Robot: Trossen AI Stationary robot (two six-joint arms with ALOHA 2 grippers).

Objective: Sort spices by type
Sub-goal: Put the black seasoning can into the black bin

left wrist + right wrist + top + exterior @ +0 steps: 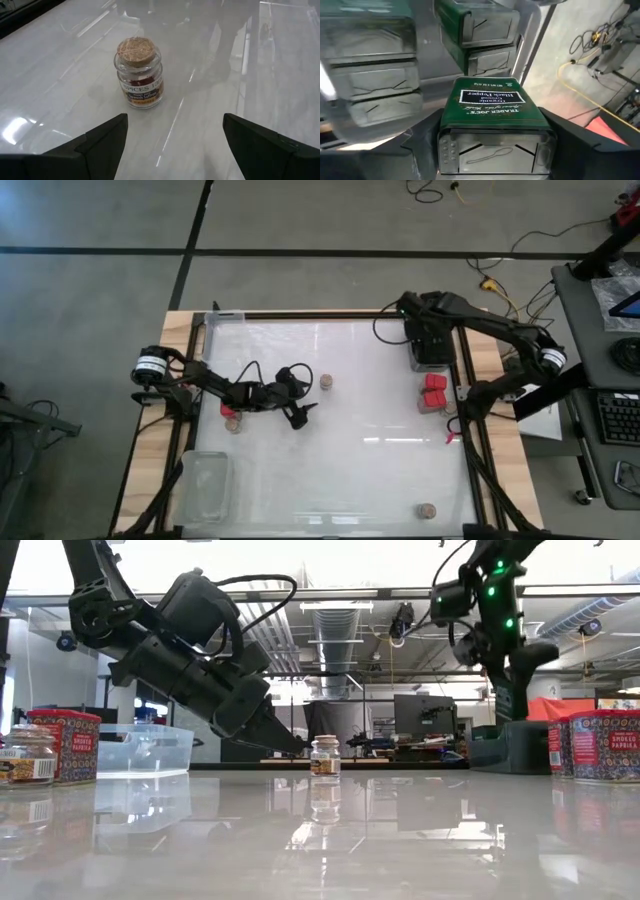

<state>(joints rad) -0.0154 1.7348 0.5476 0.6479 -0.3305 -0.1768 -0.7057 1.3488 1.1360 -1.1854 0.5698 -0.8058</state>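
A round cork-topped jar (139, 75) stands upright on the table (330, 470), also seen in the high view (326, 382) and the low view (324, 755). My left gripper (172, 145) is open, just short of the jar on its left and near side (300, 416). My right gripper (495, 150) is at the far right (432, 352), shut on a dark green black-pepper tin (490, 115). More dark tins (480, 25) stand just beyond it. Two red tins (434, 392) stand near the right edge. A red tin and a jar (232, 420) stand at the left, and another jar (427, 510) near the front edge. My right gripper holds the black-pepper tin between its two fingers, one finger (422, 145) on each narrow side (447, 125) of the tin. Its labelled face is turned toward the wrist camera. The fingers come from above. The tin is lifted clear of the table.
A clear plastic tray (205, 485) sits at the near left corner, and another clear tray (225, 317) at the far left corner. The table's middle and near right are open glossy surface. A desk with a keyboard (615, 415) stands beyond the right edge.
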